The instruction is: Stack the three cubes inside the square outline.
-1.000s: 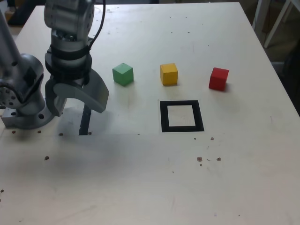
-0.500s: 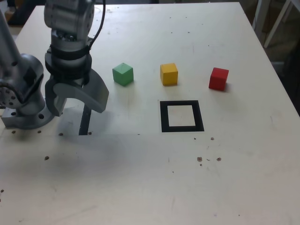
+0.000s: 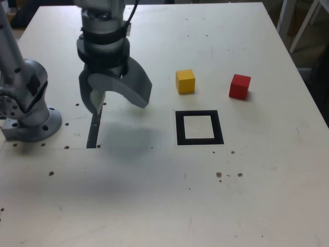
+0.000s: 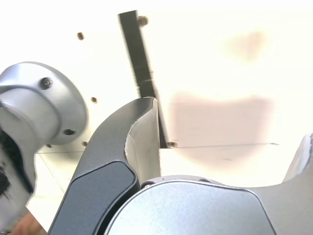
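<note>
While spread open, tool (image 3: 117, 99) has shifted rightward in exterior view | green cube now hidden

One camera looks down on my counter (image 3: 247, 195) from above its front edge; my wrist camera sits close behind my end effector (image 4: 225, 147), both seeing the black strip (image 3: 93, 131).
</note>
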You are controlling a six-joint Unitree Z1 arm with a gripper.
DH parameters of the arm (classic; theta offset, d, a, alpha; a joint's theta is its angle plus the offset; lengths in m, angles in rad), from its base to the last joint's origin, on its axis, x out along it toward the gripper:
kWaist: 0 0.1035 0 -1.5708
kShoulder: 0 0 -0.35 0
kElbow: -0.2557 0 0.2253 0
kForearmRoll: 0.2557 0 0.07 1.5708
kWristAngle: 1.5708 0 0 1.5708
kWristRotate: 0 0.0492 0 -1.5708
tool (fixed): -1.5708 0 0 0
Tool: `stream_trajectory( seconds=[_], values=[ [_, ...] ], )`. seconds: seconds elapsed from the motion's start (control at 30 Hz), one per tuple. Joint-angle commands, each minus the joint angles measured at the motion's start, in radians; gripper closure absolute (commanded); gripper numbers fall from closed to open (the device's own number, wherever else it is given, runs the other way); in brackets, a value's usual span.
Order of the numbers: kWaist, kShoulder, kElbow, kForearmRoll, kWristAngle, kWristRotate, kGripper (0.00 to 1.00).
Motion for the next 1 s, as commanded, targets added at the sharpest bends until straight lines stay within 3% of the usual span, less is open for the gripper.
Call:
stream_trajectory(
  seconds=[0.0, 0.47, 0.97],
  values=[
    [0.018, 0.025, -0.050, 0.021, 0.005, 0.022, 0.00],
    [0.156, 0.261, -0.459, 0.163, 0.053, 0.231, 0.00],
    [0.239, 0.458, -0.781, 0.238, 0.065, 0.371, 0.00]
  ],
)
